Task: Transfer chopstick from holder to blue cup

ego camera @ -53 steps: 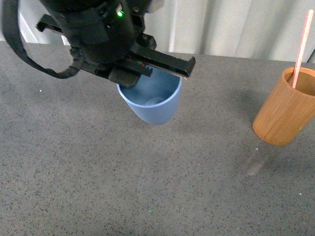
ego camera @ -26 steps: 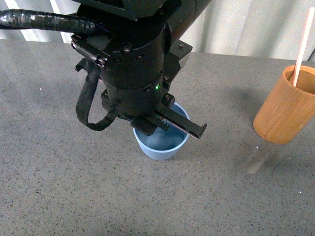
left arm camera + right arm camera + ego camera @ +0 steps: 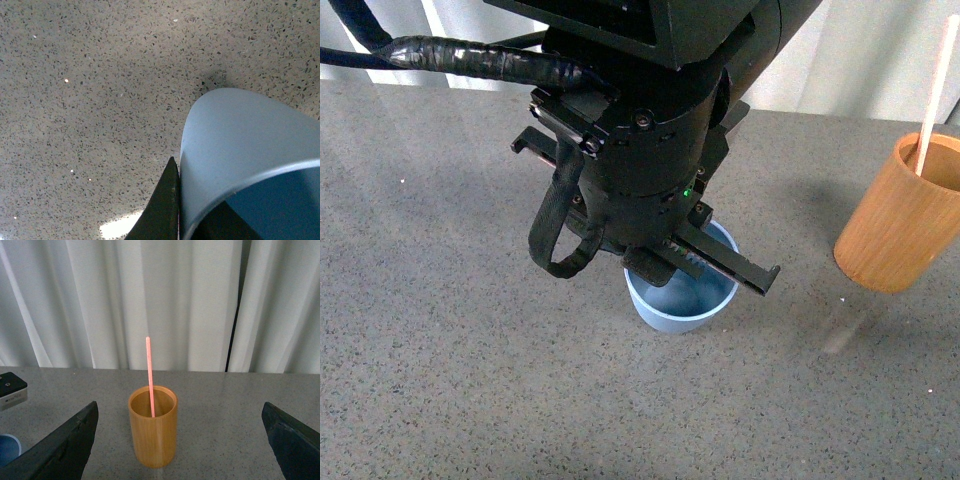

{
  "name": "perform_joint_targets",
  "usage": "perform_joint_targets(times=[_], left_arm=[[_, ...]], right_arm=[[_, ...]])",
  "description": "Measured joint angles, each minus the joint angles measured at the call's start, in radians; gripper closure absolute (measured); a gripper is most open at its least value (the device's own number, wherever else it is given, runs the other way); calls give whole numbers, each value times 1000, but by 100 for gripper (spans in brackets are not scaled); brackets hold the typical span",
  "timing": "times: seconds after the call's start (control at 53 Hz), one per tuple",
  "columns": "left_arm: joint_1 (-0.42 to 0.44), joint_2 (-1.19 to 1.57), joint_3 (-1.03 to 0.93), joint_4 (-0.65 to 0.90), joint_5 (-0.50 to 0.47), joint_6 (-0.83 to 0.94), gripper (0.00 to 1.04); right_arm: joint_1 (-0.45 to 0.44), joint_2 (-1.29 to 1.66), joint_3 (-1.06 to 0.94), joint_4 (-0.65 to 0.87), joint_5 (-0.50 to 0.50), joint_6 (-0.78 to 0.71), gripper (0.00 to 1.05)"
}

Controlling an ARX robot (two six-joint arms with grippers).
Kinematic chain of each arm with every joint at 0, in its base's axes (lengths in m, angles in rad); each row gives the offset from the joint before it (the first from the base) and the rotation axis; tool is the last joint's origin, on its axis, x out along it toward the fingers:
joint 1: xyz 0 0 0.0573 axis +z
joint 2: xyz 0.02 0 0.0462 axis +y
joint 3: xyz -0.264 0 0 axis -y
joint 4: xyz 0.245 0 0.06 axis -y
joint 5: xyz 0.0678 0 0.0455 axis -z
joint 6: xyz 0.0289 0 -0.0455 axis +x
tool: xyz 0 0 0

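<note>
My left gripper is shut on the rim of the light-blue cup, which is tilted near the middle of the grey table. In the left wrist view the cup wall fills the lower right with a dark finger pressed against it. The orange-brown bamboo holder stands at the right with the pink chopstick upright inside. In the right wrist view the holder and chopstick sit centred ahead of my open right gripper, some way off.
The grey speckled table stretches around both cups. White curtains hang behind the table's far edge. A white and dark part of my left arm shows at the left edge in the right wrist view.
My left arm has carried the blue cup down and to the right, still tilted. The holder and chopstick have not moved.
</note>
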State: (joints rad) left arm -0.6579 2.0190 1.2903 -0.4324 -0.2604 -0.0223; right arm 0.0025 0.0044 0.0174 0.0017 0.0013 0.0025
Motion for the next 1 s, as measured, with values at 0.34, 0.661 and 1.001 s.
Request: perform_joint_targets(times=[0.34, 0.661, 1.001], left_arm=[[-3, 6, 18, 7, -3, -17, 59], [23, -2, 36, 6, -6, -16, 7], [96, -87, 34, 43, -14, -3, 7]], right_arm=[[0, 0, 0, 0, 0, 0, 10], [0, 0, 0, 0, 0, 0, 10], [0, 0, 0, 0, 0, 0, 10]])
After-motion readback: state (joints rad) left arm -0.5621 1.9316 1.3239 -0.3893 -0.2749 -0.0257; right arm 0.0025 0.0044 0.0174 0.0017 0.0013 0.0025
